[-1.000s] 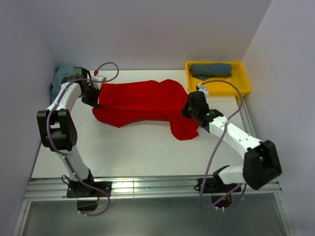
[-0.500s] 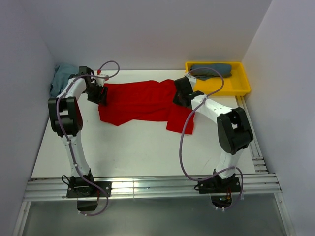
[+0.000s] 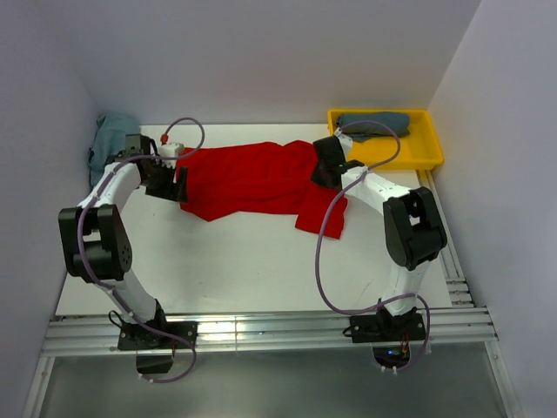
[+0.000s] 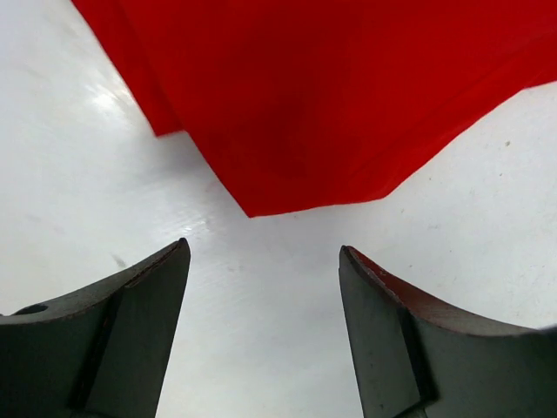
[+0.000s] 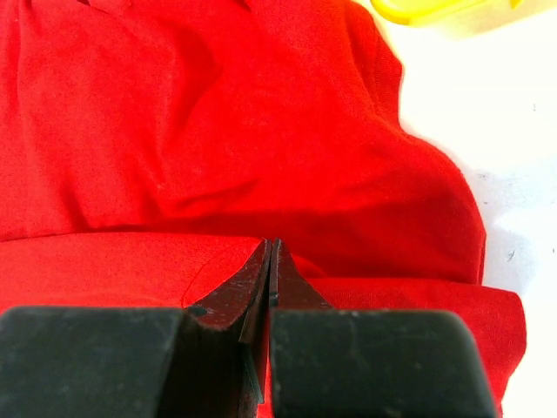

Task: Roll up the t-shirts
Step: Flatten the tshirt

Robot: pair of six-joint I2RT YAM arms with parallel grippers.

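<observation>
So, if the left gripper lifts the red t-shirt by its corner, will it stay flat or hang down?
Probably hang: the red t-shirt lies in soft folds and wrinkles, so it looks floppy. It seems thin cloth, likely light for its size. It may slide over the smooth table.

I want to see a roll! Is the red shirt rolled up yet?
Not rolled. The red t-shirt lies spread out across the table, wrinkled, with no roll.
</observation>
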